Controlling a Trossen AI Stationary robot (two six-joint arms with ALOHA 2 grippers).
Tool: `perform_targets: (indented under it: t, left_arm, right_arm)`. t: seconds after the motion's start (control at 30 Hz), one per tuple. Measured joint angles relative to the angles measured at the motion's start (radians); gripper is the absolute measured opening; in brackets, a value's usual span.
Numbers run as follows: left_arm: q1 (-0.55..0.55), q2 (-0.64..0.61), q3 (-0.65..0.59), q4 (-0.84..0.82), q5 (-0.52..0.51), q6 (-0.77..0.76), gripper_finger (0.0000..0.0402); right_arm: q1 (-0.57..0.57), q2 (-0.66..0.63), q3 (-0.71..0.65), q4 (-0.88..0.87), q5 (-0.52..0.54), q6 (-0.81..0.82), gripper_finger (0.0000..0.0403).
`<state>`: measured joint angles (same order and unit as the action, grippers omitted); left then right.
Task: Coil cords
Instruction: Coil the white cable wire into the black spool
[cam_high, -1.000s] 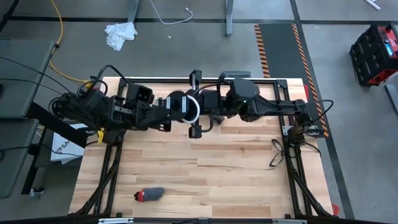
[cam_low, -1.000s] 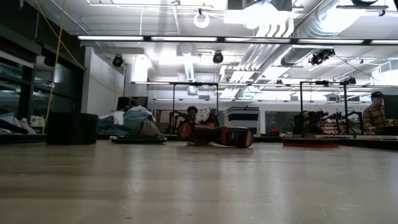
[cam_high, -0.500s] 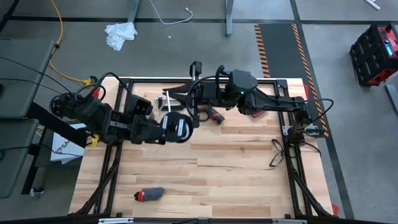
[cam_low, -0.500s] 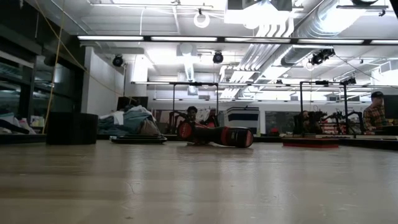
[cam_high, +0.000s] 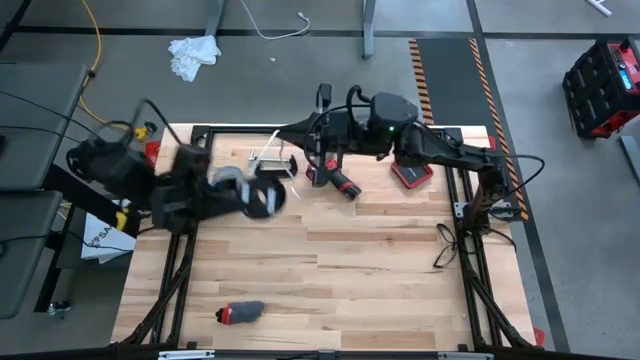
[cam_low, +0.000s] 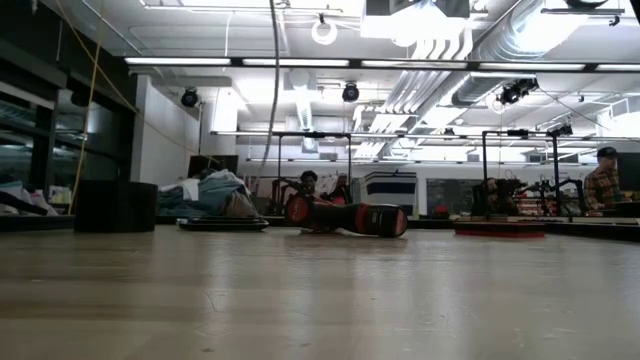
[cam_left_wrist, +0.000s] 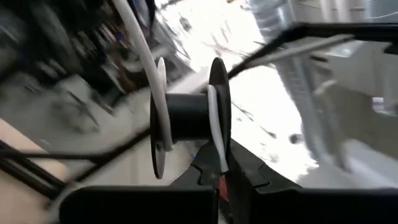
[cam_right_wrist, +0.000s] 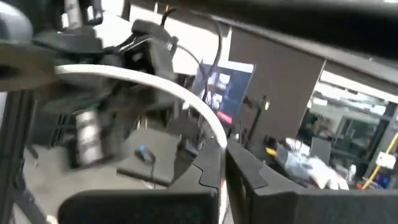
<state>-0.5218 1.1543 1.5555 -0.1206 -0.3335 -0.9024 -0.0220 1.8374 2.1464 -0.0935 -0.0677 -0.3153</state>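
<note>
With one white cable (cam_right_wrist: 186, 99) between them, the left arm's jaws are clamped shut on its black spool and the right arm's on the cable, above the table (cam_high: 330, 270).

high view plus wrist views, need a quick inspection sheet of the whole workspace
Surface: wooden table, mostly bare.
Job's things: white cable lifted off the table, strung between both grippers; its black disc at the left arm's end.
Clutter: red-and-black tool, flat red item, grey-and-red object.
Grippers: left gripper appears closed on the black disc, right gripper on the white cable.
Cables: black cables at the table's right edge; yellow cord on the floor.
Surroundings: white rag, red case, distant person.
</note>
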Motion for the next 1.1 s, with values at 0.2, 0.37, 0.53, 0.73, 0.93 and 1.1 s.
perform_targets:
  t: [0.2, 0.37, 0.53, 0.73, 0.93, 1.1]
  left_arm:
    - [0.02, -0.073, 0.0, -0.068, -0.143, 0.188, 0.0]
    - [0.038, -0.102, 0.0, -0.162, -0.193, 0.248, 0.0]
    - [0.039, -0.11, 0.0, -0.262, -0.292, 0.304, 0.0]
    - [0.039, -0.11, 0.0, -0.227, -0.434, 0.48, 0.0]
    - [0.039, -0.107, 0.0, -0.082, -0.398, 0.546, 0.0]
    - [0.044, -0.092, 0.0, -0.029, -0.382, 0.535, 0.0]
  right_arm:
    - [-0.005, -0.033, 0.0, -0.089, 0.008, 0.003, 0.0]
    - [-0.005, -0.047, 0.0, -0.109, 0.011, 0.008, 0.0]
    - [-0.005, -0.048, 0.0, -0.114, 0.01, 0.043, 0.0]
    - [0.003, -0.048, 0.0, -0.138, 0.01, 0.053, 0.0]
    - [0.003, -0.042, 0.0, -0.206, 0.004, 0.1, 0.0]
    - [0.011, -0.03, -0.001, -0.187, -0.089, 0.155, 0.0001]
